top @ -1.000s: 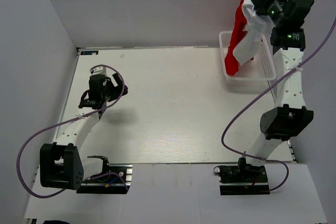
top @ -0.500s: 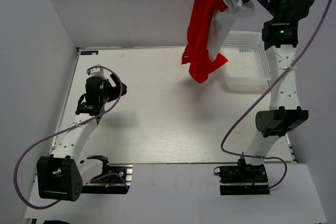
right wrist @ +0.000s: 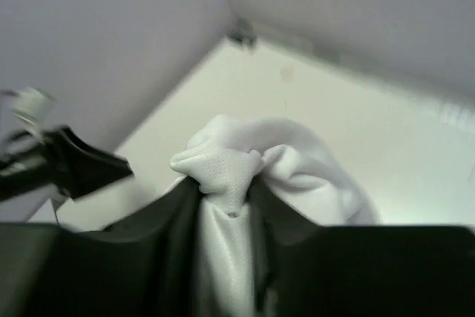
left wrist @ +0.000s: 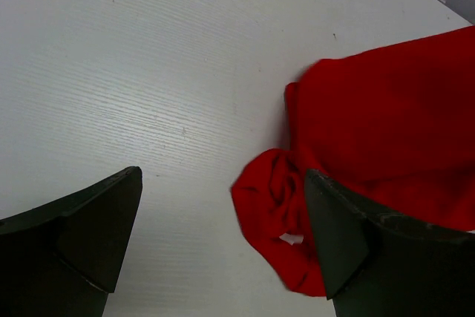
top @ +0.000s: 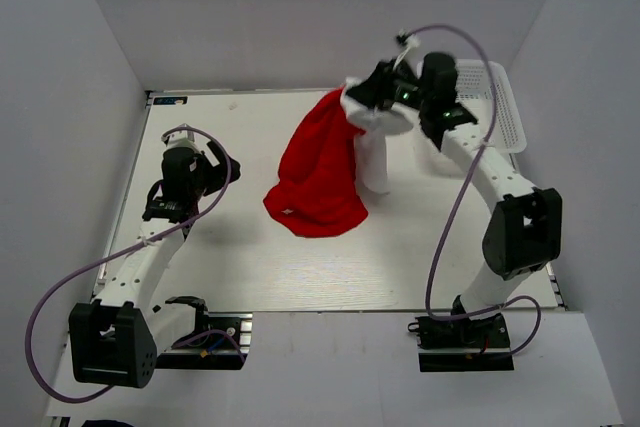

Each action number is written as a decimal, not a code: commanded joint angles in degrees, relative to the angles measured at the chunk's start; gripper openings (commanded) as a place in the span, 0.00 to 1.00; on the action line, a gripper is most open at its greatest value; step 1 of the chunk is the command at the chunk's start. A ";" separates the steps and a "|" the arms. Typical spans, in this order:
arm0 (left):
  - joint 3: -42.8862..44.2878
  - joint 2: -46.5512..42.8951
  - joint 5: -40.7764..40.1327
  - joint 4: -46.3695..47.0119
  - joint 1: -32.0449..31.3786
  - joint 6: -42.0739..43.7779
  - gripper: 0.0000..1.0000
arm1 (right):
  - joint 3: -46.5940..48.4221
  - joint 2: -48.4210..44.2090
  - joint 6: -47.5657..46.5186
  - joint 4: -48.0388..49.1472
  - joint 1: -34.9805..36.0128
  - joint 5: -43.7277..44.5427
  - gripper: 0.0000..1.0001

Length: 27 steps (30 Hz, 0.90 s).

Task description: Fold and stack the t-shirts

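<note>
The right pincer (right wrist: 225, 197) is clamping a bunched fold of the white t-shirt (top: 375, 162), which is hanging toward the table (top: 250, 257). The red t-shirt (top: 320, 182) is draping beside it, its lower end pooling on the table. The left pincer (left wrist: 220, 231) is hovering open just beside the red cloth. Both shirts are looking light and limp, so gripping them at hem corners or shoulder seams is probably going to work best.

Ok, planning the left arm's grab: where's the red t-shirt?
Top view: the red t-shirt lies on the table, top gathered at the right end effector, left of the white t-shirt.
</note>
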 commanded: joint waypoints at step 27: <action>1.79 1.94 0.38 -3.25 -0.15 -1.83 1.00 | -9.12 11.66 -33.58 -20.69 27.75 30.76 0.90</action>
